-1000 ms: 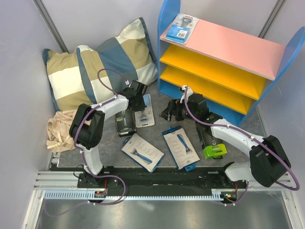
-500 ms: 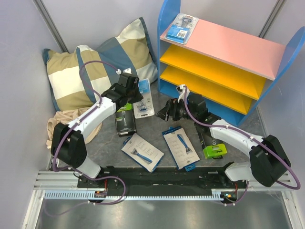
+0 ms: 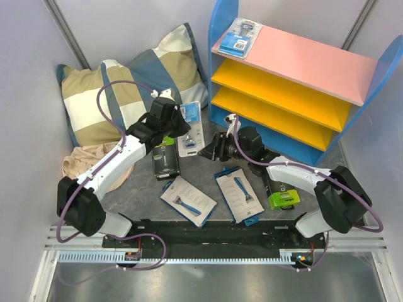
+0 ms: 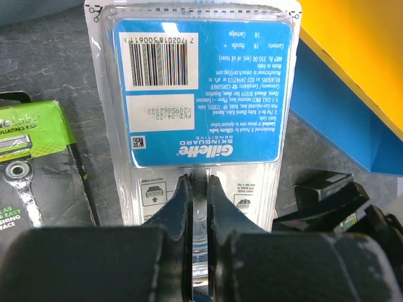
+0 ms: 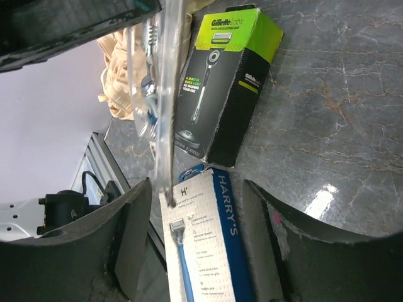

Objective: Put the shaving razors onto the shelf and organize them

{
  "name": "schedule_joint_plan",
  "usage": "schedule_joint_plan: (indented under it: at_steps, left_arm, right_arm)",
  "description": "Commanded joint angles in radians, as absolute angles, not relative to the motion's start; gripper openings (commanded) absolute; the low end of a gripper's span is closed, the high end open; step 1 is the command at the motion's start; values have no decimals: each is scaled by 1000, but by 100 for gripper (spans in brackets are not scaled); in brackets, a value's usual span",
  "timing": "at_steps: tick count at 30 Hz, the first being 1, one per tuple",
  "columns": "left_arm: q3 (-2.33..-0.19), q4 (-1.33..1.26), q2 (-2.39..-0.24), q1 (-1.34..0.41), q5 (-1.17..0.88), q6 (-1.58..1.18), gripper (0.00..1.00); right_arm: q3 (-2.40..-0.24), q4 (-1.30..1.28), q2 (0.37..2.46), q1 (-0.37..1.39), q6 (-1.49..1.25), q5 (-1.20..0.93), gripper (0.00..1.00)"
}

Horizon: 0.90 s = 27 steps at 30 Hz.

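Well, blister pack (image 4: 200,107) (in left hand (image 4: 198,182))

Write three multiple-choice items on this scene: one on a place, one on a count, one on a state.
1. The blister pack on the shelf lies on: A the pink top board; B a yellow board; C the floor under it.
2. How many flat white boxes lie on the table? A one; B two; C four.
3. The left hand is: A open, empty; B shut on the other blister pack; C shut on a black box.

A: it sits at that board's left end. B: two lie near the table's near edge. B: its fingers pinch the pack.
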State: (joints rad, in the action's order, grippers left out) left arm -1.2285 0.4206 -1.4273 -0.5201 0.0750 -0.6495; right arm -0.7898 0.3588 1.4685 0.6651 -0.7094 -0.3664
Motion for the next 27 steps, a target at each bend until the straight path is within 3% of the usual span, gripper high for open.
schedule_joint_plan:
  at_steps: [1, 10, 19, 20, 27]
  left_arm:
    - [-1221, 399, -1378, -532, 58, -647, 2]
    - [-1232, 397, -1379, -543, 41, -649, 2]
    - [-1226, 391, -1368, -545, 57, -652, 3]
    - [-1224, 391, -1367, -545, 57, -652, 5]
    - [-1223, 393, -1326, -545, 86, -609, 39]
  right_arm:
    - [-836, 466, 1488, 672, -744, -377, 65]
    - [-831, 551, 1517, 681, -791, -403, 57]
    - [-819, 574, 1514, 683, -799, -419, 24]
    - [-819, 568, 1511, 683, -798, -414, 17]
    - [-801, 566, 1479, 681, -792, -402, 7]
